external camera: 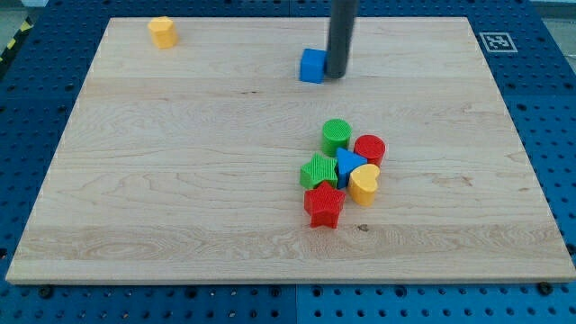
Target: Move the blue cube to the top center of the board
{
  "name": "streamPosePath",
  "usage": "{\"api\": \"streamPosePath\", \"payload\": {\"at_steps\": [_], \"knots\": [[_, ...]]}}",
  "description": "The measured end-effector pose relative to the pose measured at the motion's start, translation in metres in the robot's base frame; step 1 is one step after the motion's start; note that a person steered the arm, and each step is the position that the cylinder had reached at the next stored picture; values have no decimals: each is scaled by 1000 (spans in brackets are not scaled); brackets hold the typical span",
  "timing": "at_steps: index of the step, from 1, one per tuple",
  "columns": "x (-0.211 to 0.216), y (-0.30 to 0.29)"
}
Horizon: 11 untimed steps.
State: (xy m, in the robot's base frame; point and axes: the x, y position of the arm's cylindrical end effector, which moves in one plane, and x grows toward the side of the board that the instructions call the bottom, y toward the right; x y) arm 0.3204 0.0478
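Observation:
The blue cube point(312, 66) sits near the view's top, a little right of the board's middle. My tip point(335, 75) stands right against the cube's right side, touching or nearly touching it. The dark rod rises from there out of the view's top edge.
A yellow block point(163, 31) lies at the top left. A cluster sits right of centre: green cylinder point(336, 136), red cylinder point(369, 149), blue triangle point(349, 165), green block point(319, 171), yellow heart point(364, 184), red star point(324, 206). The blue surface has a marker tag point(496, 41) just beyond the wooden board's top right.

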Motion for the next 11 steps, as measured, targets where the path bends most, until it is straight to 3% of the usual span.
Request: {"api": "streamPosePath", "payload": {"at_steps": [2, 3, 5, 7, 9, 11], "knots": [[53, -13], [13, -59], [-36, -56], [12, -23], [0, -8], [-37, -8]]}}
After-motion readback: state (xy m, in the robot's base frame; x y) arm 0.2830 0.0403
